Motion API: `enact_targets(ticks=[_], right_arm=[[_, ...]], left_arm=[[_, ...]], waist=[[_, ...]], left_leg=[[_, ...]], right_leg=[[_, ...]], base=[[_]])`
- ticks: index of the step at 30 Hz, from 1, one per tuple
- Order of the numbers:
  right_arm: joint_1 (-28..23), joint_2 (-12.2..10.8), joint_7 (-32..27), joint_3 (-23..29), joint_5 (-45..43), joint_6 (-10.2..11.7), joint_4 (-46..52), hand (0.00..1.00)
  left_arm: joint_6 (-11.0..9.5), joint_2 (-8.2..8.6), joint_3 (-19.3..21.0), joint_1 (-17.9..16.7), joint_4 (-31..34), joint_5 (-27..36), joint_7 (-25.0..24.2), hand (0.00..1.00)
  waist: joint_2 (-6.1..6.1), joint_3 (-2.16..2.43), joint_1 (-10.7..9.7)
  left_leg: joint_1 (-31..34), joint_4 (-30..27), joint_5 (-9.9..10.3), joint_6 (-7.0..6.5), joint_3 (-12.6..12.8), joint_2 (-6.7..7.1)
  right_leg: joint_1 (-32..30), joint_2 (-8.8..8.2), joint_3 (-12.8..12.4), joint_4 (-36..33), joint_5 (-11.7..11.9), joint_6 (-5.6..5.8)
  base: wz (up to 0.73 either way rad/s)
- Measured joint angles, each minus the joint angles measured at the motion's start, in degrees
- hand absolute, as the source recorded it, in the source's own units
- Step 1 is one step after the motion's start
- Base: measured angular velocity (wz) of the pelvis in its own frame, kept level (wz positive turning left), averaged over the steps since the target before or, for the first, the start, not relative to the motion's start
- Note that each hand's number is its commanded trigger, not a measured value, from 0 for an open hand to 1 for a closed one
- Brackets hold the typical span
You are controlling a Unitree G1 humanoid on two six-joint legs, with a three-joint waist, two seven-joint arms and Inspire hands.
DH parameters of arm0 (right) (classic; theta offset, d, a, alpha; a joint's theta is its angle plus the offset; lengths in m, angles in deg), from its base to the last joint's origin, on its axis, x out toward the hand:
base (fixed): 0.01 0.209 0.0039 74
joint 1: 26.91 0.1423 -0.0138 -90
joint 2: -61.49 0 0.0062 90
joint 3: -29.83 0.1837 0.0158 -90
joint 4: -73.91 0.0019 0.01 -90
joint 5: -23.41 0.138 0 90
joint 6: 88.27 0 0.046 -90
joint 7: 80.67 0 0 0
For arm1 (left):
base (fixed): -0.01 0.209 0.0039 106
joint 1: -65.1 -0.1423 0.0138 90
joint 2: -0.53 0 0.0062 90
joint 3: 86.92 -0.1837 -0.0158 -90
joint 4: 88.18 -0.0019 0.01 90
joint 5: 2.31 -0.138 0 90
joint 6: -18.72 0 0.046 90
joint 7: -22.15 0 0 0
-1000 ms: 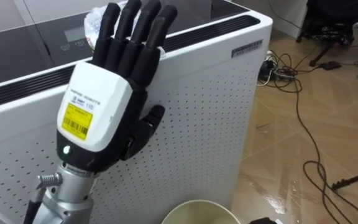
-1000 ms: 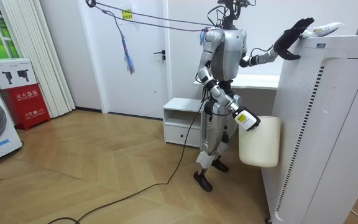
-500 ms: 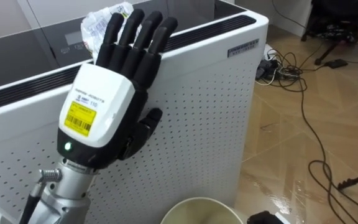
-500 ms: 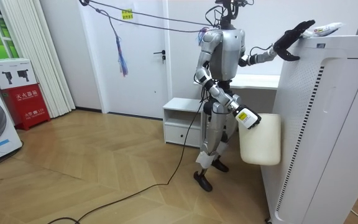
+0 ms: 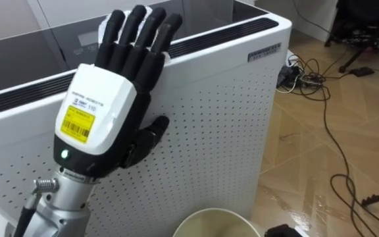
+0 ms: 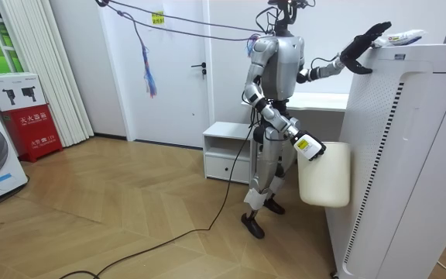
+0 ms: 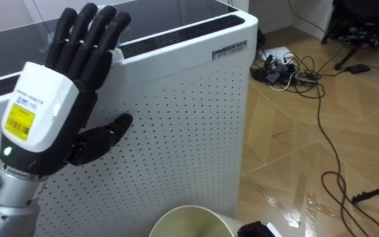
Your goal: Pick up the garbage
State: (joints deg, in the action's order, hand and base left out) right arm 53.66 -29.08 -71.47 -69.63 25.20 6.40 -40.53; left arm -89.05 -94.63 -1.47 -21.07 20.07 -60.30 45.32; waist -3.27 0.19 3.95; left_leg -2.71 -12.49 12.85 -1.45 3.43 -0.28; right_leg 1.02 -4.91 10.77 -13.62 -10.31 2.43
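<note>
I saw the garbage [image 6: 403,35] lying flat on top of the white unit [image 5: 229,99], close to the top's front edge. It was a pale, crumpled piece. In the room view its long axis ran along that edge, away from my left hand [image 5: 101,112] toward the view's right.

The left hand was raised against the unit's perforated front, with its back toward the head camera. Its fingers [image 5: 140,33] were straight and held close together, holding nothing, and their tips reached over the front edge at the near end of the garbage. They hid most of the garbage in the eye views, so I could not tell whether they touched it. The thumb stood apart, pointing sideways across the perforated panel.

My right hand [image 6: 304,146] hung low beside the unit's front, at the rim of a cream bin [image 6: 324,174]. How it gripped the bin I could not tell.

The robot stood upright, close to the unit's front. Past the unit's corner there was open wooden floor [image 5: 367,151], with loose cables [image 5: 308,69] lying on it.
</note>
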Motion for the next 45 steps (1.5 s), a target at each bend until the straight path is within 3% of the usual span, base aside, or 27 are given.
enact_targets(ticks=[2,9,17,20,24,36,45], right_arm=[[-0.99,-0.36,-0.39,0.01,0.0,0.0,-0.01,1.0],[-2.58,-0.55,-0.34,-0.61,-0.05,0.0,-0.09,1.0],[-2.87,-0.62,-0.44,-1.36,0.16,0.0,-0.24,1.0],[-2.91,-0.62,-0.46,-1.64,0.16,-0.73,-0.23,1.0],[-2.98,-0.59,-0.42,-1.71,0.07,-1.78,-0.22,1.0],[-2.96,-0.58,-1.27,-1.7,-0.08,-1.86,0.91,1.0],[-2.46,-0.49,-0.74,-1.45,-0.15,-1.89,0.91,1.0]], left_arm=[[-0.05,0.22,0.4,0.01,1.38,-0.1,0.09,0.0],[-0.25,0.44,3.88,0.19,5.39,-0.16,4.51,0.0],[0.96,0.35,4.57,1.96,5.43,-0.16,9.19,0.0],[2.74,0.3,4.59,2.03,5.43,-0.14,9.81,0.0],[3.09,0.29,4.58,2.08,5.56,0.0,10.5,0.0],[4.71,-0.21,4.5,2.93,5.77,-0.03,7.69,0.0],[6.62,-0.29,4.4,2.92,5.73,-0.02,2.53,0.0]], waist=[[0.6,0.14,0.45],[0.98,-0.06,1.23],[0.47,-0.39,1.81],[-0.02,-0.6,2.18],[-0.5,-0.51,2.61],[-0.82,-0.3,2.04],[-1.01,-0.6,0.96]], left_leg=[[0.0,-0.04,0.0,0.0,-0.3,-0.04],[-0.05,-0.05,0.0,0.0,-0.61,-0.01],[-0.7,0.25,0.01,-0.01,-0.89,0.01],[-0.64,0.74,0.0,0.0,-0.94,0.02],[-0.5,0.82,-0.01,0.0,-1.04,0.06],[-0.42,0.75,-0.21,-0.07,-1.02,0.09],[-1.71,1.5,-0.56,-0.07,-0.41,0.08]], right_leg=[[0.05,0.03,0.03,0.06,0.0,0.0],[0.28,0.02,0.25,0.09,0.05,-0.07],[1.31,0.15,0.37,0.92,0.57,-0.08],[1.06,0.17,0.36,0.93,0.6,-0.08],[0.87,0.19,0.6,1.06,0.58,-0.06],[1.58,0.0,1.5,1.8,0.61,-0.03],[2.28,-0.04,1.06,1.5,0.61,-0.03]], base=[[0.0],[0.01],[0.01],[0.0],[0.01],[0.02],[-0.01]])
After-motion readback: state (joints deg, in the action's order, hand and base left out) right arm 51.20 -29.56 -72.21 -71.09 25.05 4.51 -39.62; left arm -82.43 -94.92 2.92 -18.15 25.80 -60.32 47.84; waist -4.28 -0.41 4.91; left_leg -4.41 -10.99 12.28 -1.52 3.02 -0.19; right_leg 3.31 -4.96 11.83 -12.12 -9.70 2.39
